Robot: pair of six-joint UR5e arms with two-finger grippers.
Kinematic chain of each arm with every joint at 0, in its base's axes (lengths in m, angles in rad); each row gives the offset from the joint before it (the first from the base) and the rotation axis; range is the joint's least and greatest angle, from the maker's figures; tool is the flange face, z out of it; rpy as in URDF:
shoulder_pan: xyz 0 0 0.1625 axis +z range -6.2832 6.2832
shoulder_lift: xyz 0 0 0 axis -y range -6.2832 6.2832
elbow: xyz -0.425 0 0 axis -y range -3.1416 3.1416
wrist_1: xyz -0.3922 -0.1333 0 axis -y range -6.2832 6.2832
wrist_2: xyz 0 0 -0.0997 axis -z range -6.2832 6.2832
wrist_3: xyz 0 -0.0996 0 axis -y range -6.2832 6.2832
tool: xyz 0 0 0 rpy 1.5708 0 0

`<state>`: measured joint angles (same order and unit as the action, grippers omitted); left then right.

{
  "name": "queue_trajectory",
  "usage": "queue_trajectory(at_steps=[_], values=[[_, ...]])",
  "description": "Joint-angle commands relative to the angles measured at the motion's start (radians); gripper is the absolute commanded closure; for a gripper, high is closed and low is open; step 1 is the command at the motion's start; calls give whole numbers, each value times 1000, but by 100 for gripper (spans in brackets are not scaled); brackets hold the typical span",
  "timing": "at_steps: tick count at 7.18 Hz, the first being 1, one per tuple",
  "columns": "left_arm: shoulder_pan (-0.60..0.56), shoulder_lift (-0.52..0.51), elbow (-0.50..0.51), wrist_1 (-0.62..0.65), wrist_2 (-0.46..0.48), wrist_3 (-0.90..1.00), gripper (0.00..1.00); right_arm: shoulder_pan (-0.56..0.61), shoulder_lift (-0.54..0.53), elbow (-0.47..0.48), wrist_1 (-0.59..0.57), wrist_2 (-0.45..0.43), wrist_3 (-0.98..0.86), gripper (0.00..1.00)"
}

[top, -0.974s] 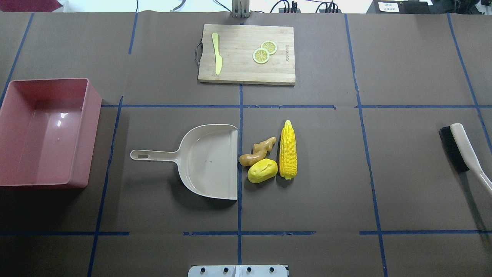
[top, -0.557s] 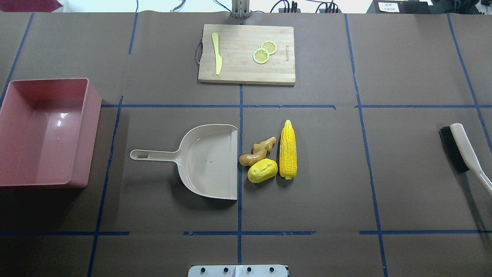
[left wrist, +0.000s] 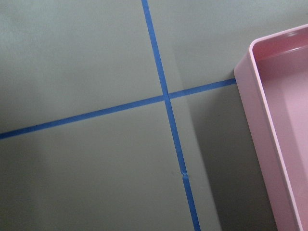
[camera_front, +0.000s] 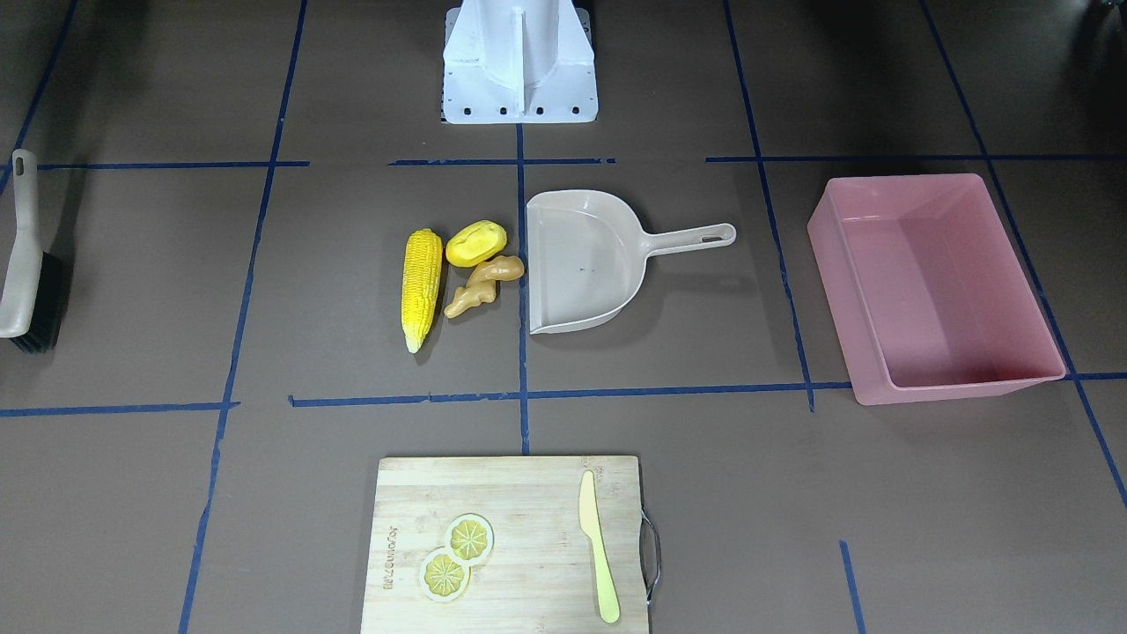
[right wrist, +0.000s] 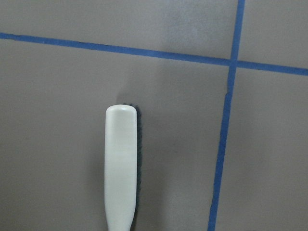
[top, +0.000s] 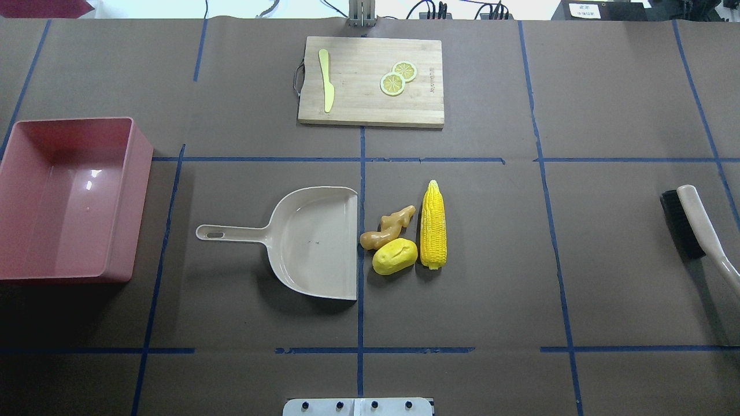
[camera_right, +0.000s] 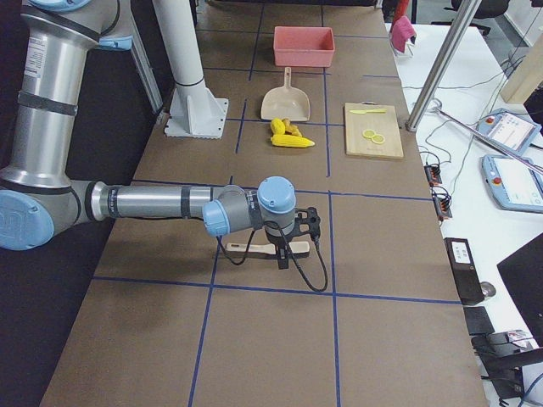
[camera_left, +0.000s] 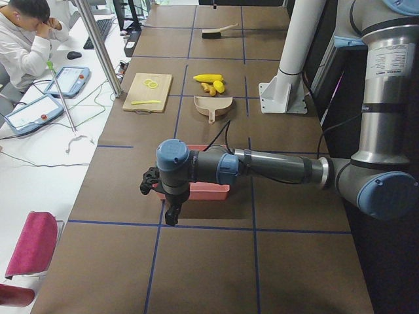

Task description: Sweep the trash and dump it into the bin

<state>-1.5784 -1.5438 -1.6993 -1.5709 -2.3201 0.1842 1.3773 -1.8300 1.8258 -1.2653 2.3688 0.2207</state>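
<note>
The corn cob (top: 433, 224), potato (top: 395, 256) and ginger root (top: 388, 227) lie together on the table, just right of the open mouth of the beige dustpan (top: 315, 240). The pink bin (top: 139, 190) stands at the far left, empty. My left gripper (camera_left: 171, 212) hangs beside the bin's outer side; the left wrist view shows the bin's corner (left wrist: 269, 125). My right gripper (camera_right: 293, 250) hovers over the brush (camera_right: 254, 248), whose white back shows in the right wrist view (right wrist: 120, 168). I cannot tell whether either gripper is open or shut.
A wooden cutting board (top: 370, 81) with a pale yellow knife (top: 326, 86) and two lemon slices (top: 398, 78) lies at the far middle. The brush (top: 694, 225) lies at the right edge. Blue tape lines cross the brown table cover.
</note>
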Motion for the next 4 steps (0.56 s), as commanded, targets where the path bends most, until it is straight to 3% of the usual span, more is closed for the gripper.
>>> queue_trajectory(at_steps=[1, 3, 4], values=[[0, 7, 3, -18, -2, 0, 0, -162, -98, 3, 259, -75, 278, 0], [-5, 13, -14, -24, -4, 1, 0, -304, -123, 3, 333, -147, 376, 12], [-6, 13, -13, -24, -4, 1, 0, -334, -124, 3, 349, -158, 390, 8]])
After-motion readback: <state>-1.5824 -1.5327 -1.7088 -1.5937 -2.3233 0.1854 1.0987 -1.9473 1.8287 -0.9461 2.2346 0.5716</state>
